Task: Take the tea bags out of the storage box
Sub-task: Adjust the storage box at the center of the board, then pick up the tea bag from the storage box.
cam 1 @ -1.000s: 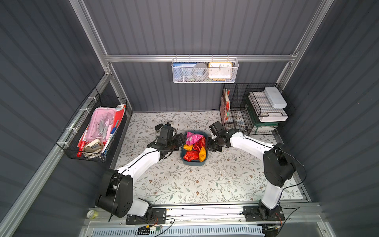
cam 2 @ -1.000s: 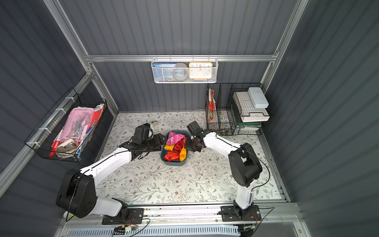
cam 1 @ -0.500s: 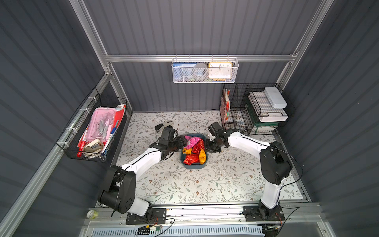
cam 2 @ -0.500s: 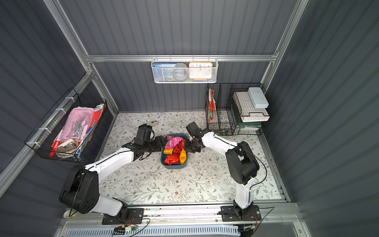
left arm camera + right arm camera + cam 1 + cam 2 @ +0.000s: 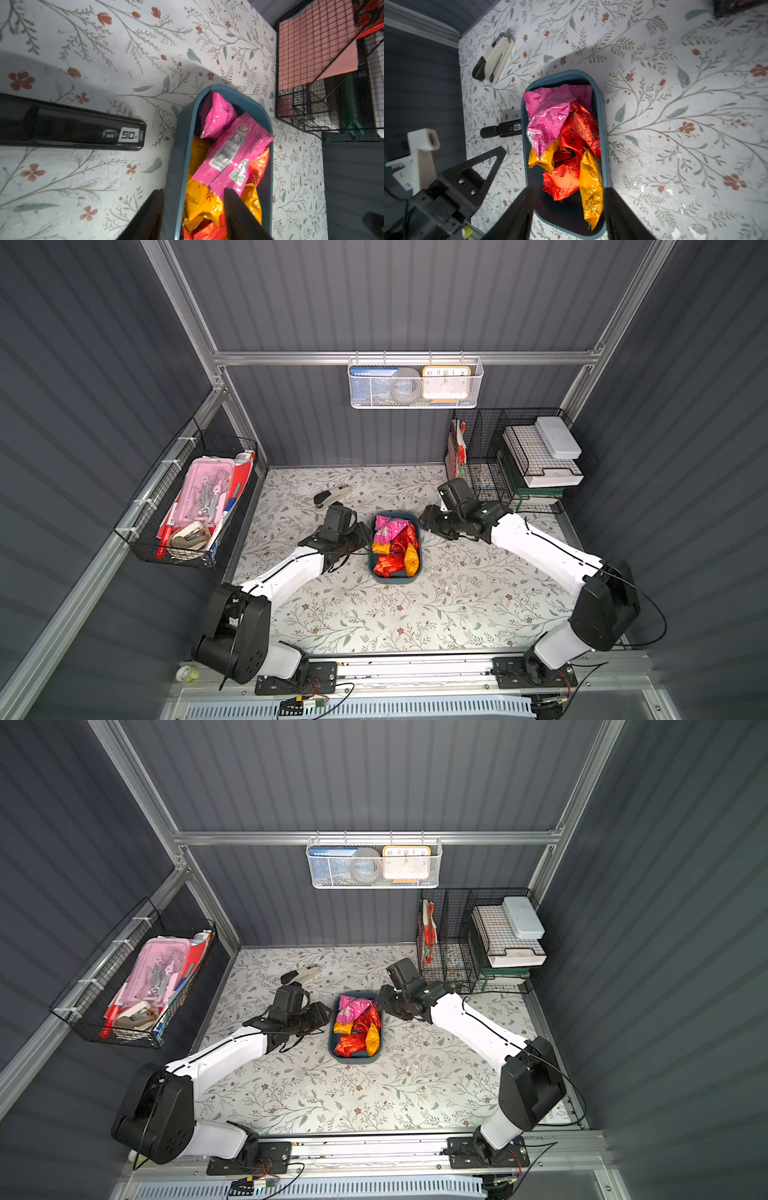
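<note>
Tea bags (image 5: 571, 128) lie heaped in the storage box (image 5: 604, 124); left gripper (image 5: 193, 191) straddles its side wall, jaws apart; right gripper (image 5: 568, 190) gapes wide over one end; black bar (image 5: 70, 128) beside the box reads "50", "24/6".

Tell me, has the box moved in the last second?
Yes, slightly. The box now lies a little nearer the front rail than it did a second ago; both top views show the same shift.
</note>
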`<state>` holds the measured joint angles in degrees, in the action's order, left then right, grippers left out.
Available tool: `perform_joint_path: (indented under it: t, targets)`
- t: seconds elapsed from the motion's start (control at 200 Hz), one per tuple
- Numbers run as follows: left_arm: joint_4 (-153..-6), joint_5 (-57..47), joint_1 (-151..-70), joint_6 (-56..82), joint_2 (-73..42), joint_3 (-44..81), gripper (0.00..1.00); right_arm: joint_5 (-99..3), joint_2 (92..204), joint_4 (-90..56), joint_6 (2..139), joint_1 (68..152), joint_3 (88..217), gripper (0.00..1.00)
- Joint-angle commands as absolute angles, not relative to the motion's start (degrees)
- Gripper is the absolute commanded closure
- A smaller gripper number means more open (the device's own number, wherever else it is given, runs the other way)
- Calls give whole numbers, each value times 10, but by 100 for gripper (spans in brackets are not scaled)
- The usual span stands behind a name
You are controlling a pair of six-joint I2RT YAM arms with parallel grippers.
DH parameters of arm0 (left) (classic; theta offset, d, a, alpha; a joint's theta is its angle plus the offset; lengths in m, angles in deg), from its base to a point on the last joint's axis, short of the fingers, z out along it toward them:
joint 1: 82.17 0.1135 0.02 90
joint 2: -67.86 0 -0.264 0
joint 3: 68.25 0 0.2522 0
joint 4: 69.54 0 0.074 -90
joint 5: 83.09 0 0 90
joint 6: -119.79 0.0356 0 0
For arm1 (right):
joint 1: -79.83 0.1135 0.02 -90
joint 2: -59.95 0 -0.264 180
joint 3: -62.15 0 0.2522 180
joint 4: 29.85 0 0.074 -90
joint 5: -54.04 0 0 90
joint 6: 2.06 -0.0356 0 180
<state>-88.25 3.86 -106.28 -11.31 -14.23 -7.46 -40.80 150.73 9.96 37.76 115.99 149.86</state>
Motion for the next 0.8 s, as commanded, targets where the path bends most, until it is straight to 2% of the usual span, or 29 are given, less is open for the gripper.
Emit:
perform_joint_path:
  t: [0.0, 0.105, 0.21, 0.46, 0.795]
  targets:
    - [-882, 18, -1062, -117, -129, -93, 50, -404, 1536, 25, 253, 1197, 1474, 34]
    - [-870, 10, -1062, -120, -112, -116, 50, -385, 1565, -8, 209, 1216, 1483, 23]
    - [-857, -10, -1062, -120, -109, -128, 49, -394, 1616, -26, 191, 1218, 1506, 17]
    - [-853, -24, -1062, -104, -118, -135, 50, -377, 1703, -18, 219, 1221, 1571, 16]
    - [-851, -32, -1062, -92, -147, -138, 64, -357, 1723, -17, 221, 1220, 1580, 19]
